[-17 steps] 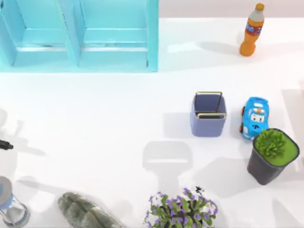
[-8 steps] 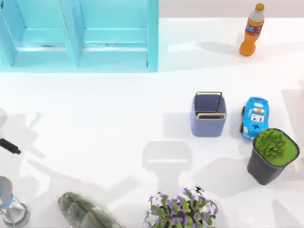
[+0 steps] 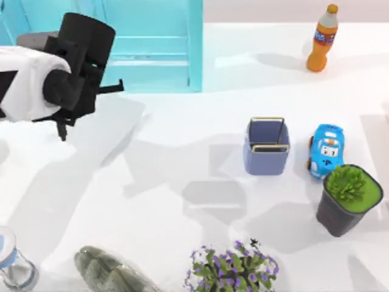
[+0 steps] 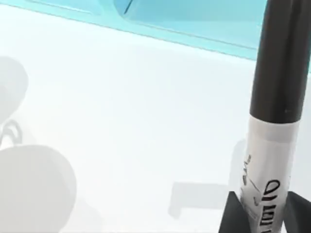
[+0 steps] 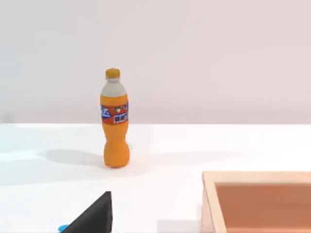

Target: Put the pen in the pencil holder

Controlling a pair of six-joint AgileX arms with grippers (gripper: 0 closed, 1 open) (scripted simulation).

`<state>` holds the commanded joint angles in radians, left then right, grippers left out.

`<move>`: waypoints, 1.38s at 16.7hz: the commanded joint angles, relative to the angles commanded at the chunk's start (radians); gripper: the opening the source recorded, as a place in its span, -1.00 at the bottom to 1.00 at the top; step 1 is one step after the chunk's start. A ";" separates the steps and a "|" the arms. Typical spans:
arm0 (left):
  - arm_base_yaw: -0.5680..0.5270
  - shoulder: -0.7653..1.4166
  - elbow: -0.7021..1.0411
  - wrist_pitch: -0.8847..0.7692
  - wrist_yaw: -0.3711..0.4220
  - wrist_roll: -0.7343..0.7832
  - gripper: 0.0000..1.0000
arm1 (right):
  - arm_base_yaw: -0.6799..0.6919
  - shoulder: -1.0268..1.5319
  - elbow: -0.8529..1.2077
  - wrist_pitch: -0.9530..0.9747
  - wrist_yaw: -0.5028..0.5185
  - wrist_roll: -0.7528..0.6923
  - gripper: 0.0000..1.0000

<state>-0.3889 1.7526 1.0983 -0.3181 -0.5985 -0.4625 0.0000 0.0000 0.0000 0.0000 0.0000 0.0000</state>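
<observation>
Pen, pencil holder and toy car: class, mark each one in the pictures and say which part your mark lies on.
pen (image 4: 272, 160): left wrist view, on its silvery barrel.
pencil holder (image 3: 266, 159): top view, on its blue front wall.
toy car (image 3: 327, 148): top view, on its roof.

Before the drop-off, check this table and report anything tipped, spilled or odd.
Nothing stands out. The pencil holder, orange bottle, toy car and dark plant pot all stand upright, with nothing spilled. The left gripper holds the pen above the table's left side.
</observation>
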 joint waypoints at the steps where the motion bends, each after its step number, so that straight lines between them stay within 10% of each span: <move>1: -0.071 0.082 0.061 0.049 -0.113 0.052 -1.00 | 0.000 0.000 0.000 0.000 0.000 0.000 1.00; 6: -0.386 0.419 0.369 0.316 -0.596 0.244 -1.00 | 0.000 0.000 0.000 0.000 0.000 0.000 1.00; 11: -0.625 0.603 0.635 0.568 -0.890 0.334 -1.00 | 0.000 0.000 0.000 0.000 0.000 0.000 1.00; 17: -0.762 0.683 0.806 0.739 -1.042 0.358 -1.00 | 0.000 0.000 0.000 0.000 0.000 0.000 1.00; 23: -0.757 0.785 0.946 0.838 -0.987 0.358 -1.00 | 0.000 0.000 0.000 0.000 0.000 0.000 1.00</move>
<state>-1.1464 2.5376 2.0446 0.5203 -1.5850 -0.1049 0.0000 0.0000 0.0000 0.0000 0.0000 0.0000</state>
